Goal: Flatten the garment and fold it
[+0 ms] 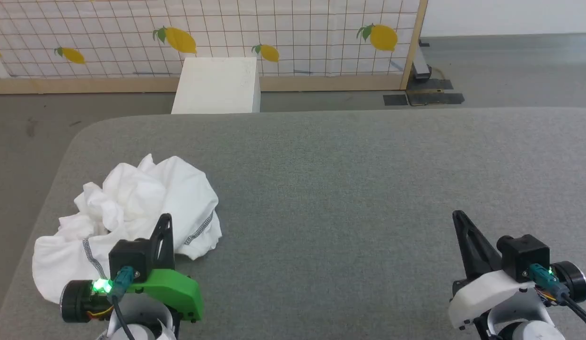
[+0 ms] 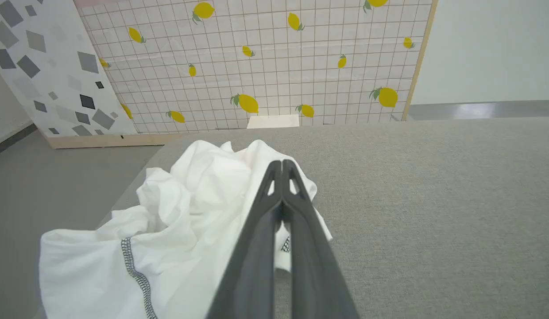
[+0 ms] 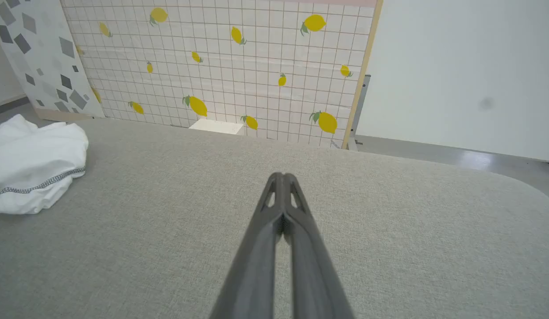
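The garment (image 1: 132, 208) is a white shirt lying crumpled in a heap near the left front of the grey table, dark zigzag stitching showing along a hem. In the left wrist view the garment (image 2: 181, 221) lies under and beyond the fingers. My left gripper (image 1: 166, 218) hovers over the heap's near right edge, shut, with nothing seen between its tips (image 2: 282, 163). My right gripper (image 1: 457, 215) is shut and empty over bare table at the front right, far from the shirt. In the right wrist view the right gripper (image 3: 282, 176) points across the table, the garment (image 3: 33, 161) at far left.
The grey fabric-covered table (image 1: 349, 189) has rounded far corners, and its left edge runs close beside the shirt. A rigid white box (image 1: 217, 85) stands on the floor behind the table, against a lemon-patterned tiled panel (image 1: 274, 33). Bare grey floor lies to the left.
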You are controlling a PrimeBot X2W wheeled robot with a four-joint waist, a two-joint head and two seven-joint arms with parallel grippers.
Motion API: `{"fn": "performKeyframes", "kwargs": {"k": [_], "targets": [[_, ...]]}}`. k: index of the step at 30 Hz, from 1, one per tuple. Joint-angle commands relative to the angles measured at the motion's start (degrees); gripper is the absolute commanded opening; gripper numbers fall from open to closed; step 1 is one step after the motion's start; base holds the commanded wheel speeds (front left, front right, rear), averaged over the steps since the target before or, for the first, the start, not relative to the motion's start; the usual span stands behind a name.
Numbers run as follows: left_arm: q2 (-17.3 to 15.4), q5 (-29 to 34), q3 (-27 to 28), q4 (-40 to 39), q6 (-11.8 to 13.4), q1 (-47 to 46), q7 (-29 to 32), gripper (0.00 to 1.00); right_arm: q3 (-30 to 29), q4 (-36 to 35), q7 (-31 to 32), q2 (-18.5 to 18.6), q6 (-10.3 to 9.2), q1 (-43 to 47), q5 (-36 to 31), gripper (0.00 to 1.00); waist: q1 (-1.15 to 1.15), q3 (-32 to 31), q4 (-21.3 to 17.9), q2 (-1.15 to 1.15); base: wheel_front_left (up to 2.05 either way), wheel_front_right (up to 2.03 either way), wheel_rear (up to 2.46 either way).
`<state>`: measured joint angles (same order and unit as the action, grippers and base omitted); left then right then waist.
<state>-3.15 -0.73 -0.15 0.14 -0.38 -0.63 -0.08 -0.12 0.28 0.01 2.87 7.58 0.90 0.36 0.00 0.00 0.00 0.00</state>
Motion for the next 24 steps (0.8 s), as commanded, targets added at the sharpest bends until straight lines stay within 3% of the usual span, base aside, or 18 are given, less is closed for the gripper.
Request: {"fn": "performKeyframes", "kwargs": {"k": [1,2,3,4,24], "targets": [[-0.01,-0.08,-0.05,0.01,0.0,0.0,-0.01,1.0,-0.01,0.03,-0.02,0.0,0.0,0.03,0.05,1.0,0.0,0.0,0.0,0.0,0.0,0.0,0.0],[-0.01,-0.14,-0.09,0.03,-0.01,-0.01,-0.01,1.0,-0.02,0.04,-0.01,0.0,0.0,0.04,0.04,1.0,0.0,0.0,0.0,0.0,0.0,0.0,0.0],[-0.01,-0.23,-0.16,0.02,0.0,0.0,-0.03,0.0,-0.02,0.06,-0.03,0.0,0.0,0.05,0.07,0.0,0.0,0.0,0.0,0.0,0.0,0.0,0.0],[-0.01,-0.3,-0.19,0.05,0.02,0.03,-0.08,1.0,-0.03,0.11,-0.09,0.0,0.0,0.08,0.14,1.0,0.0,0.01,0.0,0.0,0.0,0.0,0.0],[0.04,-2.16,-1.23,1.34,1.22,0.8,-2.44,1.0,-0.54,1.92,-2.45,0.0,-0.01,0.9,2.36,1.0,0.0,-0.1,0.65,0.0,0.0,0.0,0.0]]}}
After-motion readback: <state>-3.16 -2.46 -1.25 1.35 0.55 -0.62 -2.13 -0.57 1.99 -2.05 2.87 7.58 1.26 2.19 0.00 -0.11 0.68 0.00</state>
